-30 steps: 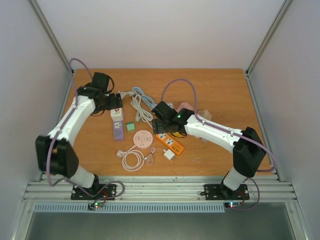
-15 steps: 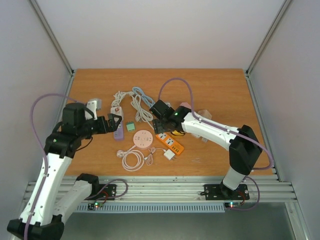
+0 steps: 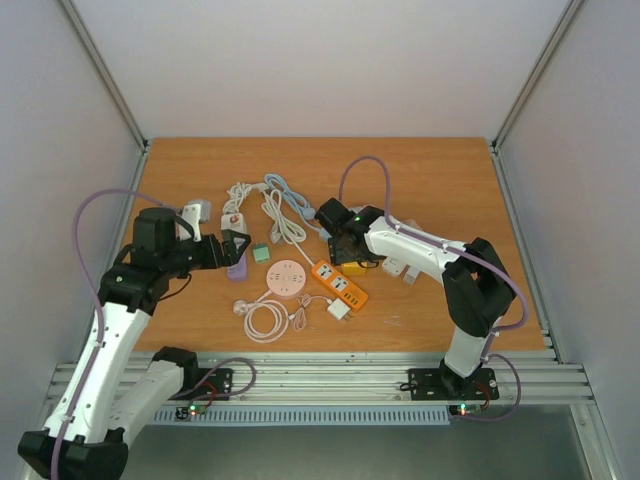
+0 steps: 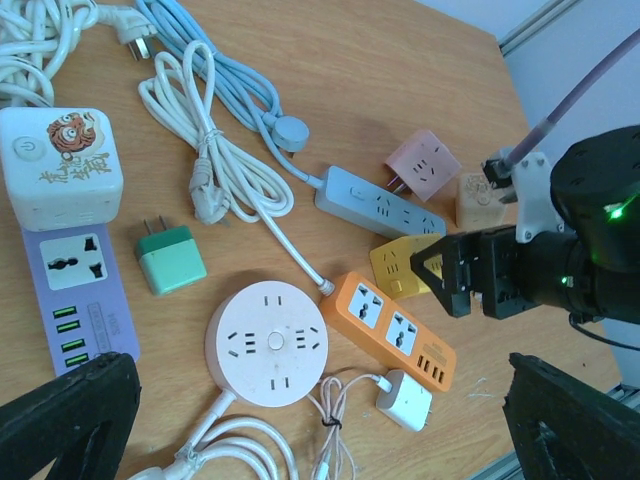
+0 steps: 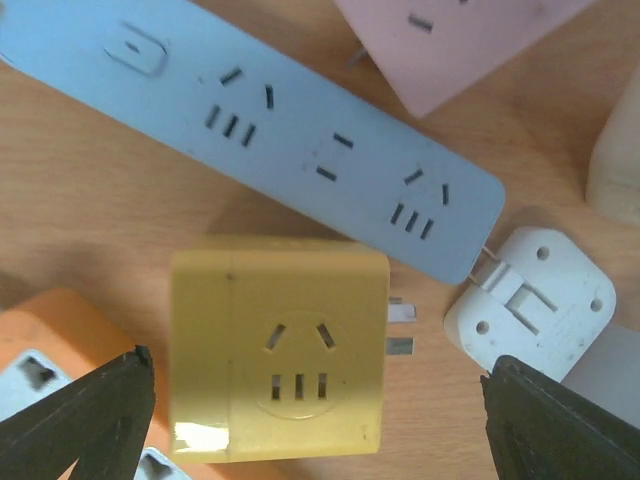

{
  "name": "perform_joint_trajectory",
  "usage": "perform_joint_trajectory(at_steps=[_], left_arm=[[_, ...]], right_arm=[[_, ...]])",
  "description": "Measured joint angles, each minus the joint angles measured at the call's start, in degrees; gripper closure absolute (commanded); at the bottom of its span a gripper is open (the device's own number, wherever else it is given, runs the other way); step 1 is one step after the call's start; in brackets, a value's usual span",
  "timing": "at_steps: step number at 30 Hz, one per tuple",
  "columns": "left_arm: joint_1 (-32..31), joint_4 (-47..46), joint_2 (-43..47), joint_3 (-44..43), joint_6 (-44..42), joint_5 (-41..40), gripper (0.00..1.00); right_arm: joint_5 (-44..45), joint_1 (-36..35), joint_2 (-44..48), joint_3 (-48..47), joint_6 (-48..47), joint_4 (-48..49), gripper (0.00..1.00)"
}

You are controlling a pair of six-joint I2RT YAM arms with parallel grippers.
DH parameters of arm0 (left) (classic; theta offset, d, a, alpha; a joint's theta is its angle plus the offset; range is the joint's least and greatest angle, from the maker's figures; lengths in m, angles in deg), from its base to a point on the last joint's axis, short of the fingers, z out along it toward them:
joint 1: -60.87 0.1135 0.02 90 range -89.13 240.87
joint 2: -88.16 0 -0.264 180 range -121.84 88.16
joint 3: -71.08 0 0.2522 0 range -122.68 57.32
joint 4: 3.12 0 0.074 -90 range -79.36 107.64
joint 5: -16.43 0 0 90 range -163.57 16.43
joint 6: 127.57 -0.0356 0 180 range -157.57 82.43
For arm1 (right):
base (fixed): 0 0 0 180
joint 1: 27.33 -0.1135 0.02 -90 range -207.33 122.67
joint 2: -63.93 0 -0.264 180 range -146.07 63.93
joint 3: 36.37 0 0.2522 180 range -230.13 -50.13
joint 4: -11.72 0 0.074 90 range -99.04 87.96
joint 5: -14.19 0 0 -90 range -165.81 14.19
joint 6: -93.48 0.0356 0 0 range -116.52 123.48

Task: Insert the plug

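The counter (image 3: 440,170) is orange-brown wood grain. On it lie a yellow adapter (image 5: 278,345), pale blue strip (image 5: 250,100), pink adapter (image 5: 450,40), orange strip (image 4: 390,335) with white sockets, and green plug (image 4: 172,260). The white cube (image 4: 60,165) bears an orange cartoon print; the purple strip (image 4: 75,290) has green ports.

1 green adapter (image 4: 170,258) lies between a purple power strip (image 4: 78,290) and a round pink socket (image 4: 266,342), on the wooden table (image 3: 450,180).

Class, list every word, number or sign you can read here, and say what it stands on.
Power sign: on the button of the white cube socket.
Gold-yellow writing under its cartoon: too blurred to read.
Print on the cream block: too blurred.
No other text reads.
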Motion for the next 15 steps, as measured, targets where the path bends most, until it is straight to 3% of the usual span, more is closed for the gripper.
perform_joint_trajectory(at_steps=[15], left_arm=[[0.0,-3.56,-5.99,1.4,0.87,1.11,0.01]], right_arm=[[-3.08,1.36,-3.52,3.45,1.03,6.47,0.35]])
